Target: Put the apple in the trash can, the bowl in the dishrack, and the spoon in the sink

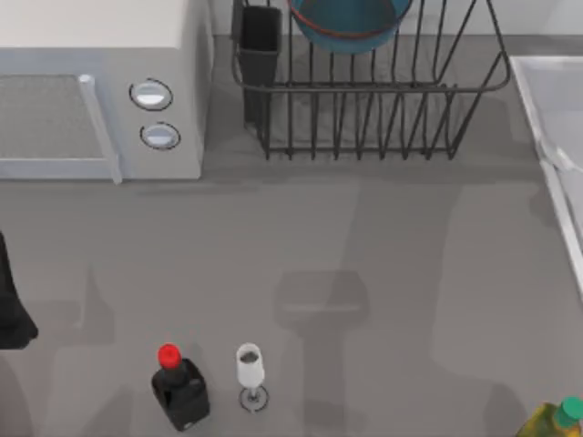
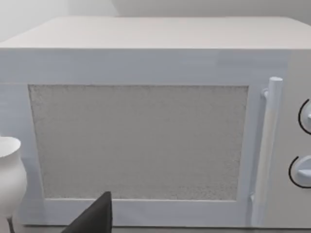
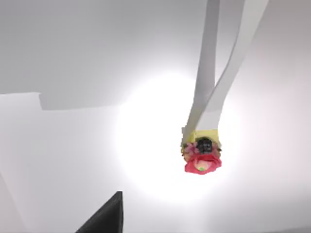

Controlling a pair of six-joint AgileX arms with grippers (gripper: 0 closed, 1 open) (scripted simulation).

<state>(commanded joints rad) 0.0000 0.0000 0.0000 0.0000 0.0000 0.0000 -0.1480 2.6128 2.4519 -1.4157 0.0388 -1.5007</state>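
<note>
Left arm: dark shape cut off at table's left edge; fingers' state cannot tell.
Microwave: back left, top cropped; left wrist view faces its door, handle and two knobs.
Black bottle: red cap, front of table.
Wine glass: just beside bottle.
Dishrack: back centre, utensil cup at left corner.
Bowl: inside dishrack, upper part cropped.
Sink: right edge, partly cut off.
Right wrist view: pale surface, long white handle with red tip, hard to make out; fingers' state cannot tell.
</note>
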